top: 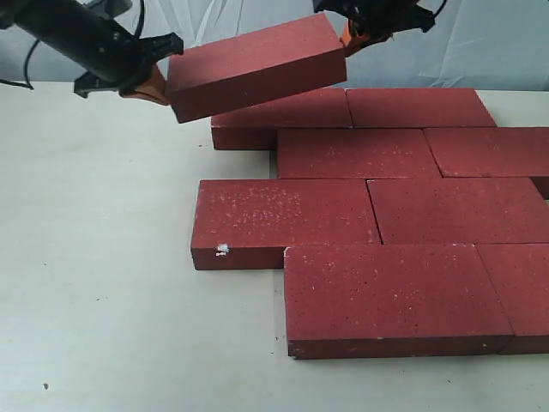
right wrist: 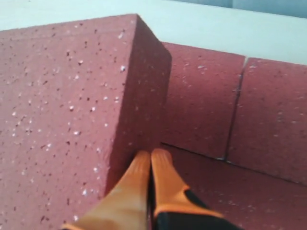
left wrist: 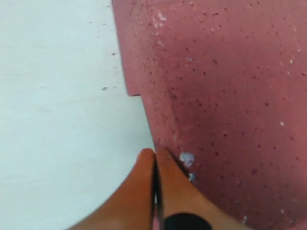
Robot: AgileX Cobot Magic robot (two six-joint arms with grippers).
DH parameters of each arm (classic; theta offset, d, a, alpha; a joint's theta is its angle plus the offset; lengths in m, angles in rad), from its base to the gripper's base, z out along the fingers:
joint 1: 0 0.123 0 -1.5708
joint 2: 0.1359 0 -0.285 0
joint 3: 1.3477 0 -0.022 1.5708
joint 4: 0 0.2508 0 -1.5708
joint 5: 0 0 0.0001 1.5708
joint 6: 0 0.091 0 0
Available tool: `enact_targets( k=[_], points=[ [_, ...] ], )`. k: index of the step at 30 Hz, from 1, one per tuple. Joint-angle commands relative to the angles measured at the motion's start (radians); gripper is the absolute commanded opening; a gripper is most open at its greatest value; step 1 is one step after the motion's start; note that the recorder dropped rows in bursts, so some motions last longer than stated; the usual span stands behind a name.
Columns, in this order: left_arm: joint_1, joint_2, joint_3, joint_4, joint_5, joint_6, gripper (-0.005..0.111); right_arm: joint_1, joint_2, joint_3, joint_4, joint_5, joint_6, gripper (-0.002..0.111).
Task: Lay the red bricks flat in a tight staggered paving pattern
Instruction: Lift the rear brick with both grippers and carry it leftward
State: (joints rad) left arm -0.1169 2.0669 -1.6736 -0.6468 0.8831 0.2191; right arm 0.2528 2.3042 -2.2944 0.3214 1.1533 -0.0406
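A red paver, the lifted brick, hangs in the upper middle of the frame above the back row of paving. It is pinched end to end between two arms and tilted, its left end lower. The left claw, at upper left, has its orange fingers pressed together, with the tips butted against one end face. The right claw, at the top right of centre, is likewise closed. Its fingers bear on the opposite end, so neither claw wraps the block. Only the inward squeeze appears to carry it.

Below, eight laid bricks lie flat in four offset rows on the pale surface, filling the centre and right of the frame, their joints close.

Done well, this step likely calls for equal pressure from both arms and a matched descent, since any slackening at either end could drop the block onto the paving. The tilt should be levelled before touchdown. The block is best set down just clear of its neighbours, then nudged in until the faces meet, with its end joint falling at mid-length of the brick alongside. Which open edge it is bound for cannot be told.

No containers are in view.
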Motion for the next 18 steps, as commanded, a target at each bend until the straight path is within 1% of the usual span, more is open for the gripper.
enact_targets(
  k=[1, 5, 9, 13, 17, 18],
  points=[
    [0.04, -0.08, 0.023, 0.036, 0.056, -0.026, 0.0, 0.093, -0.01, -0.004, 0.064, 0.019, 0.041, -0.001],
    [0.101, -0.118, 0.065, 0.065, 0.056, -0.026, 0.0, 0.162, -0.01, -0.004, 0.062, 0.007, 0.046, -0.001],
    [0.127, -0.124, 0.115, 0.18, 0.044, -0.026, 0.0, 0.22, -0.006, -0.004, 0.043, -0.037, 0.092, -0.001],
    [0.145, -0.124, 0.193, 0.211, -0.059, -0.026, 0.0, 0.27, 0.022, -0.004, 0.05, -0.064, 0.095, -0.001],
    [0.147, -0.124, 0.248, 0.23, -0.165, -0.026, 0.0, 0.31, 0.068, -0.004, 0.046, -0.094, 0.095, -0.001],
    [0.148, -0.124, 0.271, 0.252, -0.215, -0.026, 0.0, 0.328, 0.094, -0.004, 0.051, -0.125, 0.097, -0.001]
  ],
)
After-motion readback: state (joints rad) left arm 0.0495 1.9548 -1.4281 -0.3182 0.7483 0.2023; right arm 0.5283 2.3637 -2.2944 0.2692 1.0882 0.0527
